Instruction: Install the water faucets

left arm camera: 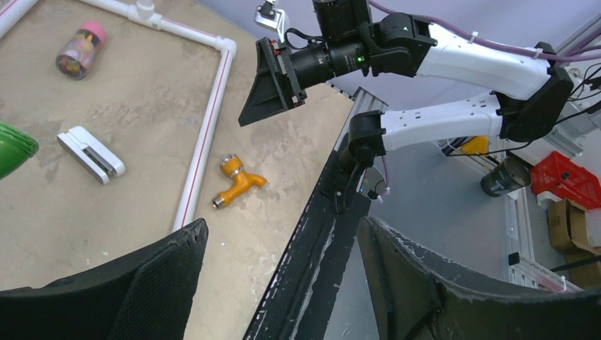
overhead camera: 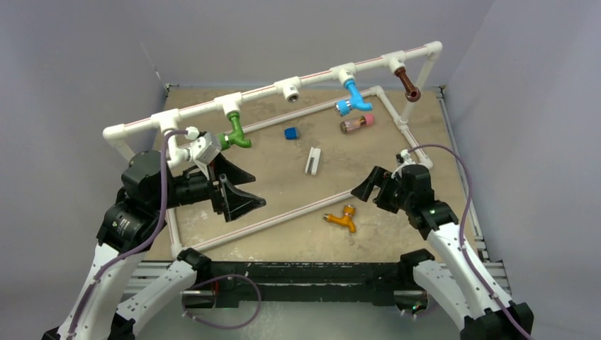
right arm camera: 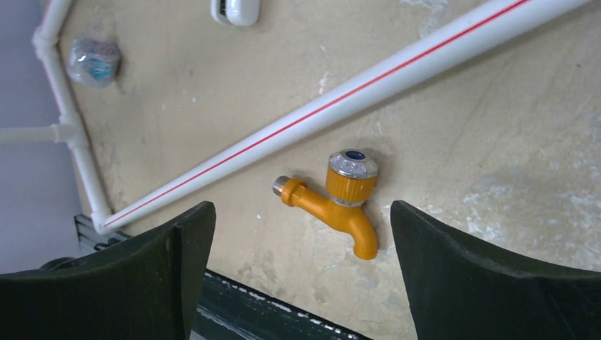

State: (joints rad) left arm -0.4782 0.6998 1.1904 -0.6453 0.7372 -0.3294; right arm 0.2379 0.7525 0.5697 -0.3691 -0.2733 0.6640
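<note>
An orange faucet lies loose on the board near the front edge; it also shows in the right wrist view and the left wrist view. A green faucet, a blue faucet and a brown faucet hang from tees on the raised white pipe. My right gripper is open and empty, just above and right of the orange faucet. My left gripper is open and empty, below the green faucet.
A white pipe frame runs round the board. A small blue cap, a white clip and a clear cylinder with a pink end lie inside it. One tee on the raised pipe holds no faucet.
</note>
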